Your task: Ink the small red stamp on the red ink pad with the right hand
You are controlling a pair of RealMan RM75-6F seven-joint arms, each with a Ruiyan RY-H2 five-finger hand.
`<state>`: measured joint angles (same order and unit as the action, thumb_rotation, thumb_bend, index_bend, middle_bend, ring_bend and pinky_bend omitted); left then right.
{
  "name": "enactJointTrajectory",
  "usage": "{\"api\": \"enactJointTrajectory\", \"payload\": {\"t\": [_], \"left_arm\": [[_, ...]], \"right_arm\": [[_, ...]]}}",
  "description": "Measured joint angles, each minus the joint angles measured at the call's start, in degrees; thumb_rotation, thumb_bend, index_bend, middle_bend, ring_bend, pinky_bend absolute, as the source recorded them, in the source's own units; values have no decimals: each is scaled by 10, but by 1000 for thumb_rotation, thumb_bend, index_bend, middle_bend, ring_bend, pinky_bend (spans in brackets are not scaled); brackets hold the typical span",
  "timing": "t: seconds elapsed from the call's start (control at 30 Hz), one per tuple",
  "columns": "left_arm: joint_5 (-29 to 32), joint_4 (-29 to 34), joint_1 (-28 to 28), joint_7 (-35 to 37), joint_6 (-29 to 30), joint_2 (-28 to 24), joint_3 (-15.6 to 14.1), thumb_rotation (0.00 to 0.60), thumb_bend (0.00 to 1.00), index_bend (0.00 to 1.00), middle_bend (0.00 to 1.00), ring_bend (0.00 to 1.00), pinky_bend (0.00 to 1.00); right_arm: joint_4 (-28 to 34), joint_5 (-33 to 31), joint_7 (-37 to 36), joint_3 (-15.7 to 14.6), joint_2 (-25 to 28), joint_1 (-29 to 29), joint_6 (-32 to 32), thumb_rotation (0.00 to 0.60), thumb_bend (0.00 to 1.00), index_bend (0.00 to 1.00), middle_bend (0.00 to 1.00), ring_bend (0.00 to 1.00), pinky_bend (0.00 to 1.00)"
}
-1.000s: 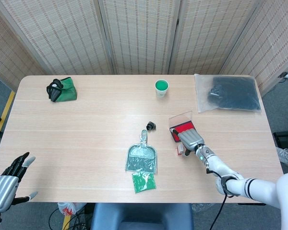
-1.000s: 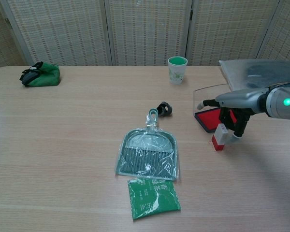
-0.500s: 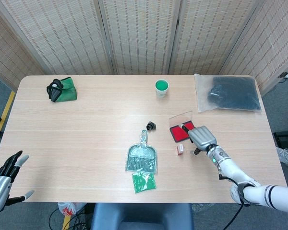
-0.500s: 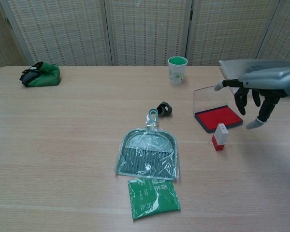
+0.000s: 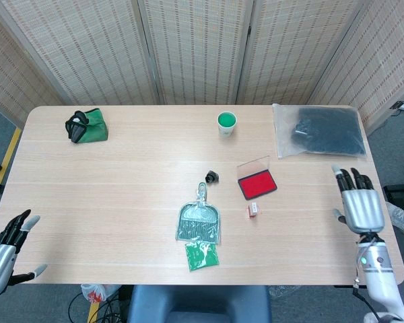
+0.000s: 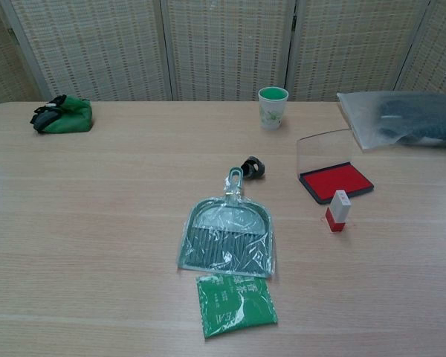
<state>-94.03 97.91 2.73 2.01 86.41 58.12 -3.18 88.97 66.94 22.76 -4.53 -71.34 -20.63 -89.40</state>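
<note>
The right hand (image 5: 359, 205) hangs spread and empty at the wooden tabletop (image 5: 121, 195) edge — the small red-and-white stamp (image 6: 337, 210) stands upright well to its left, just beside the open red ink pad (image 6: 336, 181). The left hand (image 5: 3, 250) is likewise spread, holding nothing.

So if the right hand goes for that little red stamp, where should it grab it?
Probably by the pale upper part of the stamp, pinched from above. It stands upright on the table with its red base down, so the top is free. The ink pad with its raised clear lid sits just behind it, so coming from the near side looks safer. The right hand is open, off at the table edge.
</note>
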Motion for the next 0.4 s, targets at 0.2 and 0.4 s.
{"api": "enactJointTrajectory", "payload": {"t": [0.2, 0.4], "left_arm": [[-6, -4, 9, -6, -15, 6, -2, 600, 175, 89, 0, 3, 259], [-7, -9, 22, 4, -31, 7, -1, 600, 175, 89, 0, 2, 259]], "right_arm": [[-19, 53, -36, -11, 0, 83, -87, 600, 153, 0, 4, 7, 77], [-7, 108, -19, -13, 1, 124, -128, 600, 153, 0, 0, 0, 75]]}}
